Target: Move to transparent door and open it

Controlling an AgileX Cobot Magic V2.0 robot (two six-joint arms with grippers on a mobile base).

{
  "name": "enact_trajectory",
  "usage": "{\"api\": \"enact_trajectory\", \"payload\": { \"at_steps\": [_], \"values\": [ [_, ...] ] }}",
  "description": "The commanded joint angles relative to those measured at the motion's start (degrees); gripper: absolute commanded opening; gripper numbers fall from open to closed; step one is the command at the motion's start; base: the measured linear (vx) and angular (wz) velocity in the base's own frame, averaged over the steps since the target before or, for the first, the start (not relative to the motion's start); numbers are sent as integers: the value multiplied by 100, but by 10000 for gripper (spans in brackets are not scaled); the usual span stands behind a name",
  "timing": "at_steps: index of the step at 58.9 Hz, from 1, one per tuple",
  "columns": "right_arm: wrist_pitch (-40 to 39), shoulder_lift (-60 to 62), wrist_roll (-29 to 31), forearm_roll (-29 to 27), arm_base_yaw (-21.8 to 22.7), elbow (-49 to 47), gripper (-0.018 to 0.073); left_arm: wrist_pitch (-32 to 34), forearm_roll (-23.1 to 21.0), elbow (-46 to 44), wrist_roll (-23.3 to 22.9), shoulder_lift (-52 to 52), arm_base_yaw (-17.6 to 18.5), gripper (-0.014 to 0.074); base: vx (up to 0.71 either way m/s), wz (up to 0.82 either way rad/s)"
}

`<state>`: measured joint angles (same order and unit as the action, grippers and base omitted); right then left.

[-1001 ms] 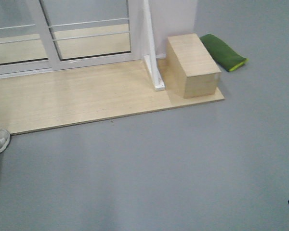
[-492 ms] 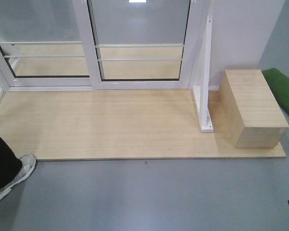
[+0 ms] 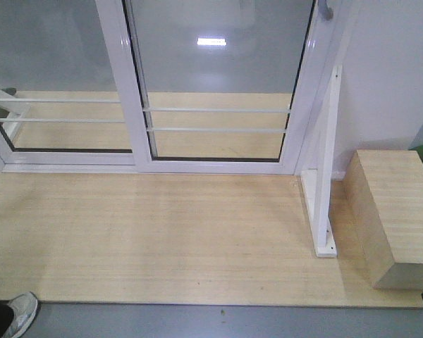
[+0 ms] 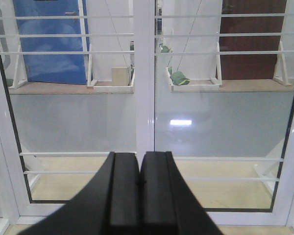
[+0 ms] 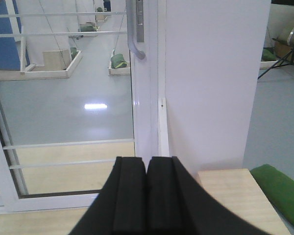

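a: first entry, far left of the front view?
b: one pale shoe [image 3: 17, 313], bottom corner, on the grey floor [image 3: 197, 322] at the edge of the wooden platform [image 3: 162, 232].
a: next along?
b: left glass panel [image 3: 49, 63], white frame, two thin horizontal bars low down, standing along the back of the platform.
a: and the task's item?
b: transparent door [image 3: 218, 70], just right of that panel, also at the back of the platform. clear glass, glossy white frame, two thin white bars near the bottom. its right stile meets the white wall [image 3: 388, 70].
a: fittings?
b: curved silver-grey handle [image 5: 135, 29] with lock plate [image 5: 140, 19], high on that right stile. the front view catches only its lower tip.
a: right of the door?
b: white angled brace [image 3: 326, 176], foot on the platform, between door and wooden box [image 3: 391, 211]. the box sits on the platform's right end, near the brace but apart from it. green cushion [image 5: 279, 193] lies just beyond the box.
a: left fingers [image 4: 125, 181]?
b: pressed together, nothing between them, facing the white stile where the two panels meet. not touching it.
a: right fingers [image 5: 130, 186]?
b: pressed together, empty, pointed at the door's right stile below the handle, clear of both.
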<state>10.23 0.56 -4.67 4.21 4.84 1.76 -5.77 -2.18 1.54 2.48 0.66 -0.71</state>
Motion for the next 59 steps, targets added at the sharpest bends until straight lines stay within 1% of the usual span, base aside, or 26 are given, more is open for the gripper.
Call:
{"api": "enact_trajectory", "payload": {
  "at_steps": [1,28,59],
  "values": [
    [-455,77,41,38,23,71,-8,487,-41,176,-6,62,16,-6,52,4],
    [-455,77,41,38,23,71,-8,487,-41,176,-6,62,16,-6,45,-2],
    [-481,77,41,38,23,71,-8,487,-41,176,-6,62,16,-6,28,-4]
  ]
}}
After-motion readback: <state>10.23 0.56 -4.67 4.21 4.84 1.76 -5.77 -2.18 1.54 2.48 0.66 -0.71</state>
